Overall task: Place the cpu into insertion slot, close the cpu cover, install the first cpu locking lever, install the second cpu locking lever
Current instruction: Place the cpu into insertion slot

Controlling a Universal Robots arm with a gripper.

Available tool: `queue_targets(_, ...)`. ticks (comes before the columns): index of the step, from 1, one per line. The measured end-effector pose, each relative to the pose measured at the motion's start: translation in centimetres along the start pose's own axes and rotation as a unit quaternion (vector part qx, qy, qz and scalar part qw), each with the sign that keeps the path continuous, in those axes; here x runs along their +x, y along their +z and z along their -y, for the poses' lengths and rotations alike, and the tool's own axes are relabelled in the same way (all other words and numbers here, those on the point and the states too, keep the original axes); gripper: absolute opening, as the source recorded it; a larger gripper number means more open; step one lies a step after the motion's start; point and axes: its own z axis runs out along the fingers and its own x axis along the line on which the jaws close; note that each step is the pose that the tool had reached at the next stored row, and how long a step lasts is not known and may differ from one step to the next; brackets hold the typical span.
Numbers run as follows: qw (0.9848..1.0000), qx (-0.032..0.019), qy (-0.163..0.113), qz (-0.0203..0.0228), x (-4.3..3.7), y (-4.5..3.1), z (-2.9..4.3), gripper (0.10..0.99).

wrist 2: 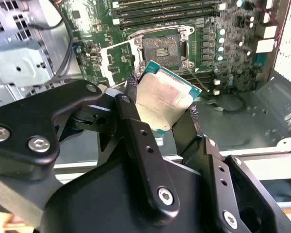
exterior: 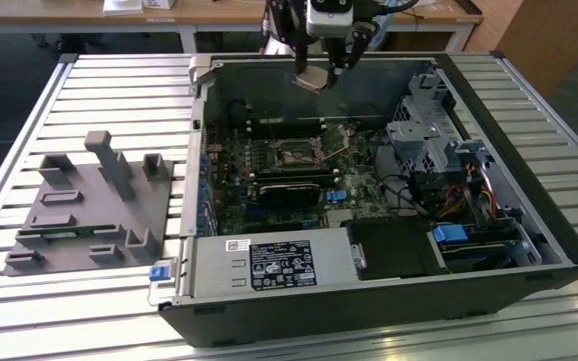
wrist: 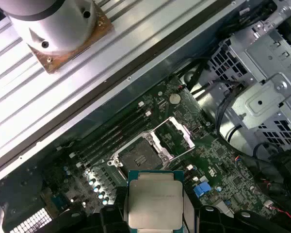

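Note:
My gripper (exterior: 327,73) hangs over the far wall of the open computer case, shut on the cpu (exterior: 312,78). The cpu is a small square chip with a grey metal top, pinched by two opposite edges in both wrist views (wrist 2: 165,99) (wrist: 155,199). The insertion slot (exterior: 294,153) lies below and nearer on the green board, a dark square with a silver rim (wrist 2: 162,46) (wrist: 138,156). The cpu cover (wrist 2: 120,60) (wrist: 178,135) is swung open beside the slot. The chip is well above the slot and touches nothing else.
A black ribbed heatsink (exterior: 289,192) sits just in front of the slot, with long memory slots (wrist 2: 165,9) behind it. A drive cage with cables (exterior: 435,143) fills the exterior view's right. The power supply (exterior: 259,263) is at the front. A grey fixture block (exterior: 88,210) lies outside the case.

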Motion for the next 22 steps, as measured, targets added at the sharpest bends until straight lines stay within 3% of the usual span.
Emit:
queue_targets(8,0.9992,-0.0008,0.039,0.0035,0.03,0.07,0.03,0.537)
queue_targets(22,0.9973,-0.0014,0.074,0.0066,0.05,0.12,0.02,0.537)
